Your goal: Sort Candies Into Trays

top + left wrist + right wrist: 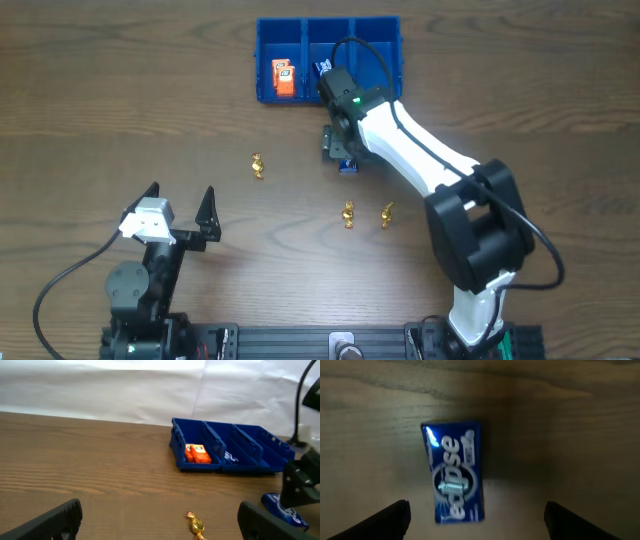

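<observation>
Fingers of the right gripper (477, 522) are spread wide and held over a blue gum pack (454, 472), which is laid flat on the wooden counter (560, 435) just in front of the blue three-compartment tray (328, 22). Orange packs (284, 77) are seen in the tray's left compartment, and another blue pack (323, 68) in the middle one. Three gold-wrapped candies (259, 165) are scattered on the counter. The left gripper (180, 205) is held near its base, fingers wide apart.
</observation>
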`<action>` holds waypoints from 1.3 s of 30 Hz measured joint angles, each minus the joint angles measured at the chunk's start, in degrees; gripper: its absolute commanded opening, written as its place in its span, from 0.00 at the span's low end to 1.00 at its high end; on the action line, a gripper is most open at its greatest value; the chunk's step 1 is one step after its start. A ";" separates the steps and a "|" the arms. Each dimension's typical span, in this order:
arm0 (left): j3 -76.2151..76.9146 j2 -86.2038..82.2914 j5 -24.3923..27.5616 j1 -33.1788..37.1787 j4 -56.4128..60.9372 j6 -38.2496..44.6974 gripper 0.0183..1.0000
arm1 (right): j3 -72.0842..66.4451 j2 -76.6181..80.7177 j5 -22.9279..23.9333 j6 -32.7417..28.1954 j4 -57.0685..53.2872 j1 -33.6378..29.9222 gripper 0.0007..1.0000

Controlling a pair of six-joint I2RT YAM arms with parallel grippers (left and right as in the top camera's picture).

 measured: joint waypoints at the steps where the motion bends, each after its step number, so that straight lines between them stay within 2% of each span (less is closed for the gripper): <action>1: 0.00 0.00 0.00 0.00 0.00 0.00 1.00 | -0.02 1.16 -0.11 0.09 0.33 0.00 0.88; 5: 0.00 0.00 -0.02 0.00 0.00 0.00 1.00 | -0.07 3.87 -0.61 0.48 1.20 0.00 0.86; 13: 0.00 0.00 -0.02 0.00 0.00 0.00 1.00 | -0.13 4.50 -1.27 0.87 2.86 0.26 0.70; 20: 0.00 0.00 -0.02 0.00 0.00 0.00 1.00 | -0.13 4.79 -1.64 0.90 3.58 0.98 0.67; 24: 0.00 0.00 -0.02 0.00 0.00 0.00 1.00 | -0.13 5.18 -1.66 0.90 4.04 1.11 0.58; 30: 0.00 0.00 -0.02 0.00 0.00 0.00 1.00 | -0.11 5.55 -2.12 1.03 4.31 1.18 0.34; 35: 0.00 0.00 0.00 0.00 0.00 0.00 1.00 | -0.07 5.55 -2.08 0.92 4.31 1.18 0.25; 39: 0.00 0.00 0.00 0.00 0.00 0.00 1.00 | 0.13 5.53 -2.08 0.92 3.58 1.18 0.23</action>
